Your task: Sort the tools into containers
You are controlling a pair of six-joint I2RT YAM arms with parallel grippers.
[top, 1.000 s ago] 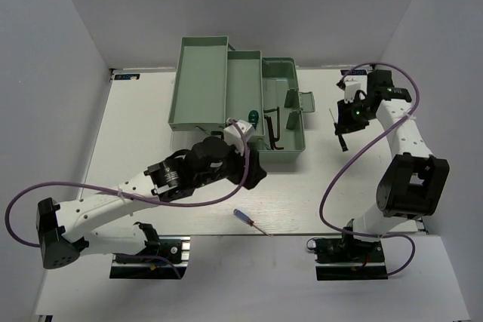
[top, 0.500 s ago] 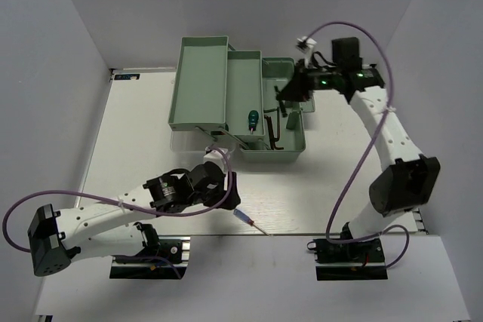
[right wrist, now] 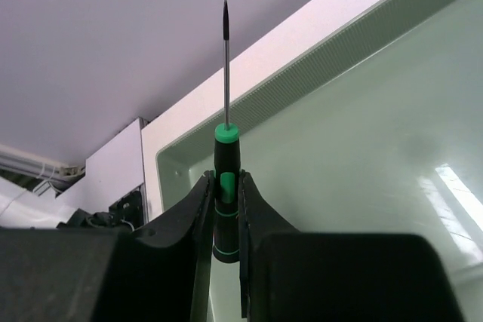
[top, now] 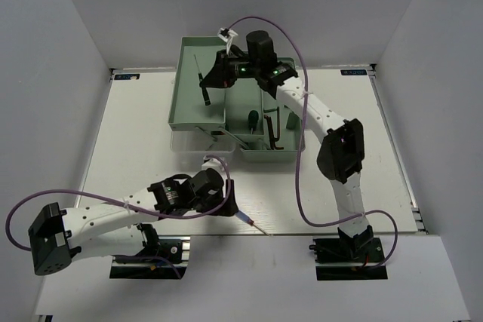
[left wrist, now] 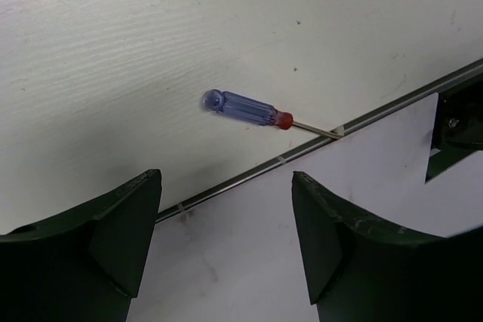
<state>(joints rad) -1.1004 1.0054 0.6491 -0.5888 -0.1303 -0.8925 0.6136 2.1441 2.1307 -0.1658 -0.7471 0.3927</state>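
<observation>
Right gripper (right wrist: 226, 186), jaws clamped on a precision screwdriver (right wrist: 226, 152), poises over the upper-left tray (top: 189, 103), seemingly to drop it; left gripper (left wrist: 226, 179) gapes above a blue screwdriver (left wrist: 245, 108).

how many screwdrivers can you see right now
3: blue-handled screwdriver on the table near its front edge; green-handled screwdriver in the middle tray; thin screwdriver clamped in the right gripper above the left tray. Others may be hidden.

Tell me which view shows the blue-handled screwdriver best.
Left wrist. The blue-handled screwdriver lies mid-frame on the table, blue handle, red collar and thin shaft all clear, ahead of the open left gripper. Top external shows it only as a small sliver beside that gripper. Right wrist misses it, showing just a precision screwdriver over a tray.
</observation>
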